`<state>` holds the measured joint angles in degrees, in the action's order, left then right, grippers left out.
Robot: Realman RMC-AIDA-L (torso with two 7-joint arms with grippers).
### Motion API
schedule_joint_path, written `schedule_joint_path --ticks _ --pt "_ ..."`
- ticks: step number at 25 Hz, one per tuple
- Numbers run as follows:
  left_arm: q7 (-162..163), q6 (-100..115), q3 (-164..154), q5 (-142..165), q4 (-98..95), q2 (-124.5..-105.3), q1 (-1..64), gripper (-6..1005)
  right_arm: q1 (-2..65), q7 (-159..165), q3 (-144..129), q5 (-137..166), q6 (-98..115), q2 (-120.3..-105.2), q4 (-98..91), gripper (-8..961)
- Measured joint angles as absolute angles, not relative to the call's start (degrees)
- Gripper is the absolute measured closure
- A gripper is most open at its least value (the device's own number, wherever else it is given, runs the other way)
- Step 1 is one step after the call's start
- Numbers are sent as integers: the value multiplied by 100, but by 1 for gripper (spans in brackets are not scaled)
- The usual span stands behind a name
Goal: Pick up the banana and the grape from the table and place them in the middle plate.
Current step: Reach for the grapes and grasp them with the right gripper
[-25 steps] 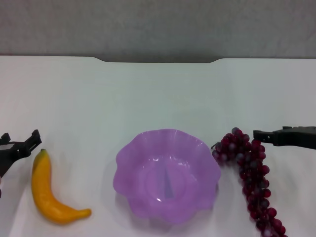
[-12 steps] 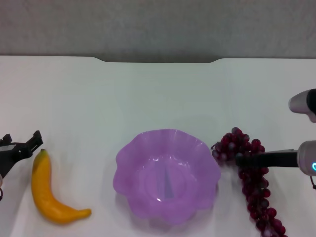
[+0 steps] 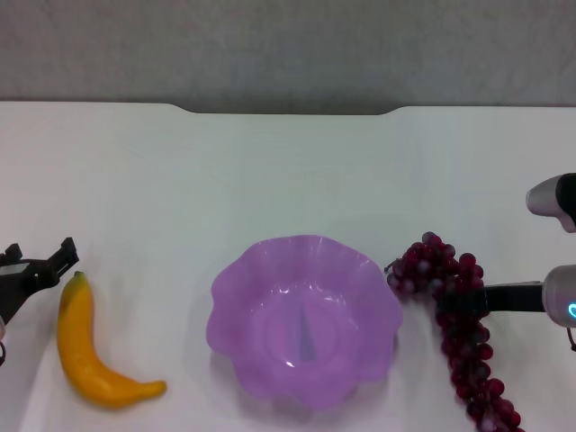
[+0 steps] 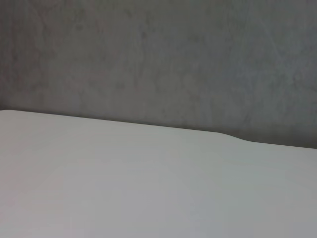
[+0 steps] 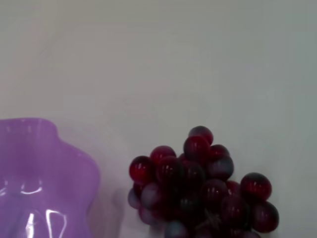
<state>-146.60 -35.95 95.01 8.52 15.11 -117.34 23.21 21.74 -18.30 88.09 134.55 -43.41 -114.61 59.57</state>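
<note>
left gripper [image 3: 36, 263] parked at 9 o'clock edge of table [image 3: 270, 162], fingers spread, just beside stem end of banana [image 3: 90, 346]. middle plate [image 3: 303, 317] seen empty at 6 o'clock. right gripper [image 3: 468, 297] laid into grape [image 3: 454, 315] at 3 o'clock of plate; finger spacing could not be told. grape pickup judged in hand; firm closure, then lift over scalloped rim called for.

Head view looks down; right wrist view shares the grape [image 5: 203, 186] and middle plate [image 5: 44, 163] close up

Task items on the white worktop [image 3: 288, 171]

Yellow banana [image 3: 88, 351] lies flat at left; empty purple scalloped middle plate [image 3: 304, 317] sits centre; dark red grape [image 3: 454, 319] bunch lies just beside its right rim.
</note>
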Motion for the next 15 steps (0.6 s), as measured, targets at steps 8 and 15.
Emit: schedule_joint_path --ticks 8,15 --pt "-14660 -3595 9465 852 1504 -11747 2372 121 2331 -1830 8518 13455 -4037 -11483 5743 62" --pt "-14614 -3598 9501 841 1489 -11751 2369 122 2363 -1801 8233 13386 -3750 -11493 5628 64"
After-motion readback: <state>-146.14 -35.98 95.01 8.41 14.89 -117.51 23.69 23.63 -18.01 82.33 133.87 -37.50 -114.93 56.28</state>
